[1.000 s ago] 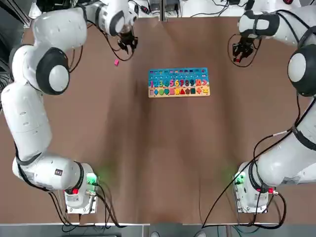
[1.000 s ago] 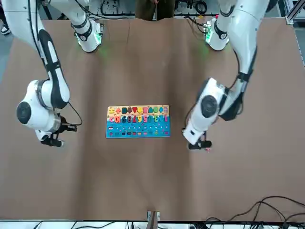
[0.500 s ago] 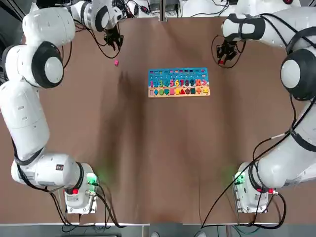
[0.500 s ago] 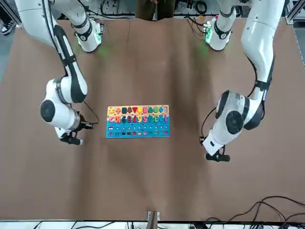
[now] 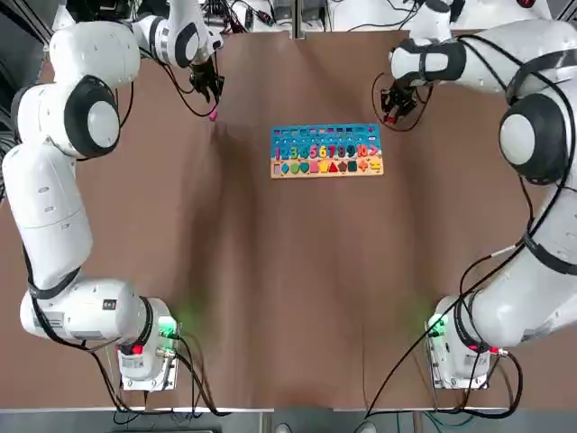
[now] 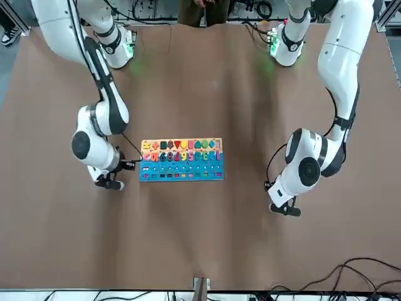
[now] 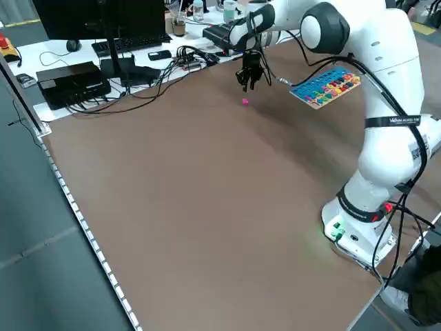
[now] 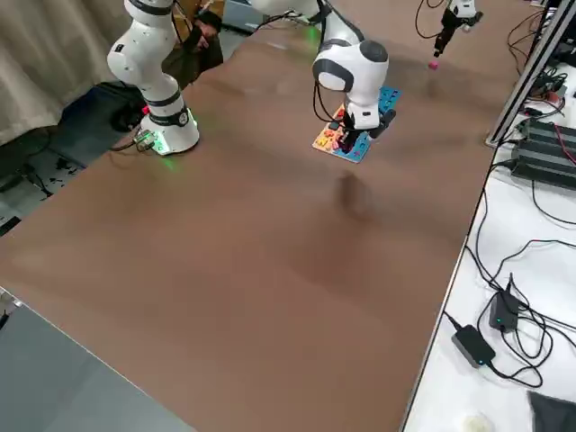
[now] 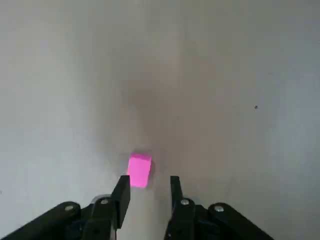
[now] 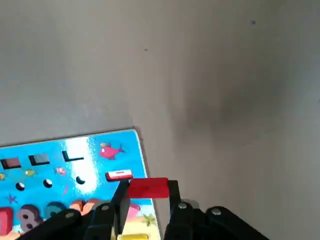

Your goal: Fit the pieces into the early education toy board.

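Right gripper [image 10: 146, 200] fingers clamped on a red flat piece [image 10: 149, 188], hovering just off the far right corner of the early education toy board [image 5: 326, 150], which lies mid-tabletop [image 5: 288, 271]. Judged as the carry-to-slot step; next, needs lining up over a matching empty recess in the blue upper rows, then lowering flat. Left gripper [image 9: 147, 192] fingers apart, poised above a pink piece [image 9: 139, 170] lying loose on the tabletop well to the board's left. Calls for descending to straddle that pink piece before closing.
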Tool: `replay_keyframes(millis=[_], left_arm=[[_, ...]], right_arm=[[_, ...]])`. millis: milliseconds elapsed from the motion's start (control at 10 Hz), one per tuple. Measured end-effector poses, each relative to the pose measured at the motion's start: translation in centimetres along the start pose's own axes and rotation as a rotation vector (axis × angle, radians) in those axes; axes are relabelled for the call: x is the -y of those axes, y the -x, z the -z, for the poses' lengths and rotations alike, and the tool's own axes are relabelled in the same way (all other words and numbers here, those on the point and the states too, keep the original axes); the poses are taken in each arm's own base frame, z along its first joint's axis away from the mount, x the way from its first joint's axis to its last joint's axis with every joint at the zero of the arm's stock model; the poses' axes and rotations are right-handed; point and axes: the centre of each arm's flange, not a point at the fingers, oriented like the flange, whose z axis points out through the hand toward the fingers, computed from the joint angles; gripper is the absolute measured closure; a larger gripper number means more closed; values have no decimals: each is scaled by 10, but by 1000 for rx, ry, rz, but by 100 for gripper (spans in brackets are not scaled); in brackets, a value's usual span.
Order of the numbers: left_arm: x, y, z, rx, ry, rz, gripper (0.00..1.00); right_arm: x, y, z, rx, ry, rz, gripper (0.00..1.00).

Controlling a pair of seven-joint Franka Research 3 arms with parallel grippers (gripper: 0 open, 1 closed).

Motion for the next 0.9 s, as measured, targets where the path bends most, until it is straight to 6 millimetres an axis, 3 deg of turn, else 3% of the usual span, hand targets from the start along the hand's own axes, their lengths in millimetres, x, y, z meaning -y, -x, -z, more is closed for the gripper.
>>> replay_keyframes(millis=[300,600,900], left_arm=[[15,1,-11,13,4,-3,60],[13,7,-29,1,14,-11,56],[12,9,-33,8,14,-14,56]], right_arm=[[12,2,-28,-4,-1,10,64],[18,6,-35,2,3,1,64],[30,11,-45,6,9,-5,64]])
